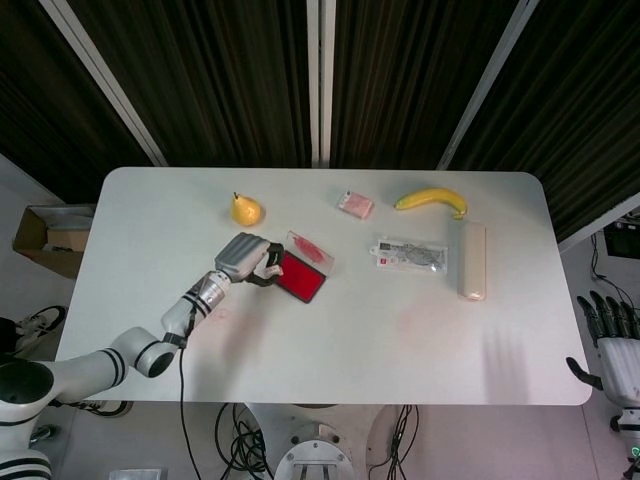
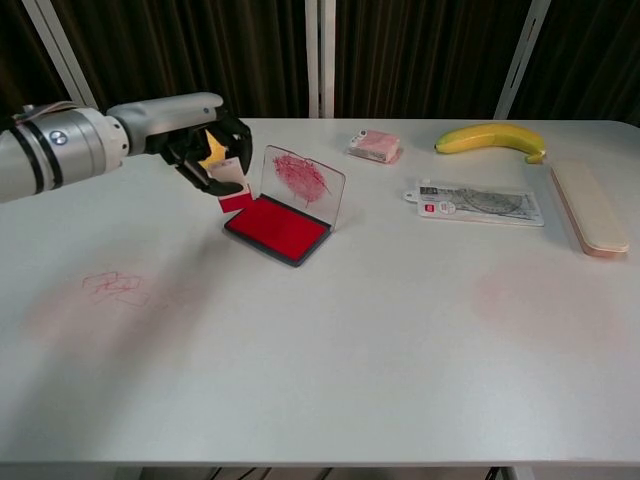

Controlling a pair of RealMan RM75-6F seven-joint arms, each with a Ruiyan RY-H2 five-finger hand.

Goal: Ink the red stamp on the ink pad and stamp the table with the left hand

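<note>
My left hand (image 2: 195, 140) (image 1: 245, 258) grips the red stamp (image 2: 230, 190) (image 1: 270, 268), whose red face points down. It hangs in the air just left of the ink pad (image 2: 278, 229) (image 1: 299, 276), above the table. The ink pad lies with its clear lid (image 2: 303, 182) standing up, smeared red inside. Faint red stamp marks (image 2: 115, 289) show on the table at the near left. My right hand (image 1: 609, 345) hangs off the table's right side, fingers apart, holding nothing.
A pear (image 1: 245, 209) stands behind the left hand. A small pink packet (image 2: 374, 146), a banana (image 2: 490, 137), a flat clear packet (image 2: 478, 203) and a long beige case (image 2: 588, 207) lie across the far right. The white table (image 2: 350, 350) spreads wide in front.
</note>
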